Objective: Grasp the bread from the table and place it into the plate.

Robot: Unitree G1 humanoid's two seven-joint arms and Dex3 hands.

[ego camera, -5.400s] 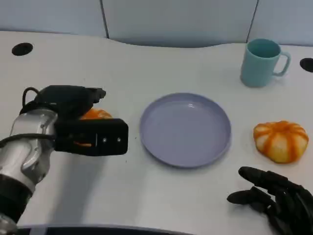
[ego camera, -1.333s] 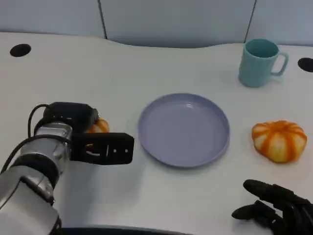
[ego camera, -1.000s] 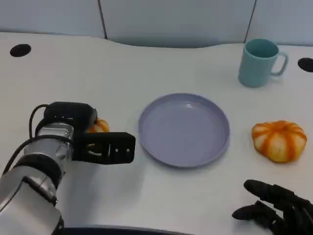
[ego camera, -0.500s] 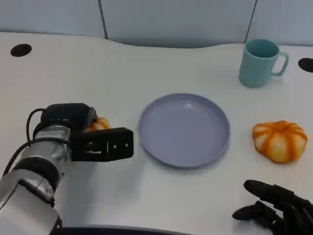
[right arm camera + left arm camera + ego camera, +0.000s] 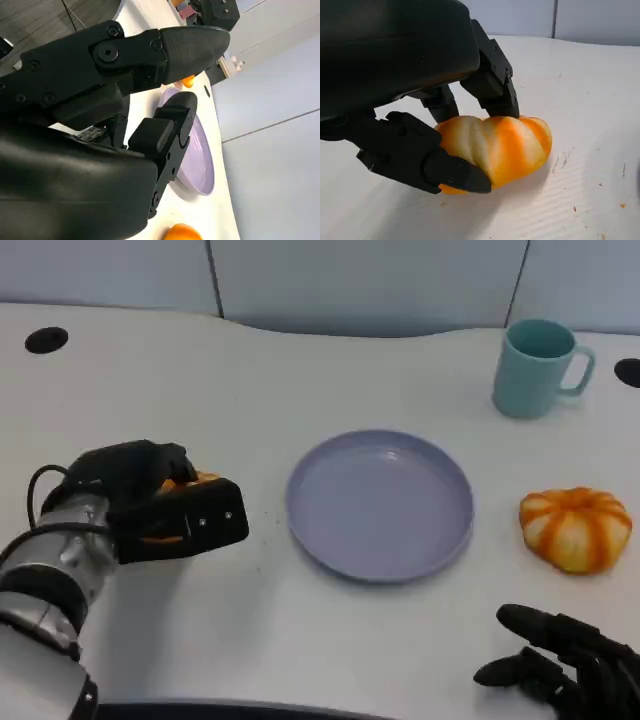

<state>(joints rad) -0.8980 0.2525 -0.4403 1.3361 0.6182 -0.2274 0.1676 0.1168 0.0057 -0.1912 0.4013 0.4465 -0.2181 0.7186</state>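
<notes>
Right now my left hand (image 5: 150, 505) has its fingers (image 5: 455, 172) wrapped around the bread (image 5: 495, 145), one pressed under its near side and others clamped on its far side, while it sits on the desk (image 5: 300, 370). My right hand (image 5: 560, 655) rests low on the desk, its fingers apart and holding nothing. Beyond my left fingers, off toward my right side, lies the plate (image 5: 380, 505); past it sits a second orange bun (image 5: 575, 528), and farthest off the mug (image 5: 538, 368). I judge the hold shallow: the bun is soft and rounded, so a quick lift could squeeze it out of my fingers, or it could catch the plate's rim on the way over.
</notes>
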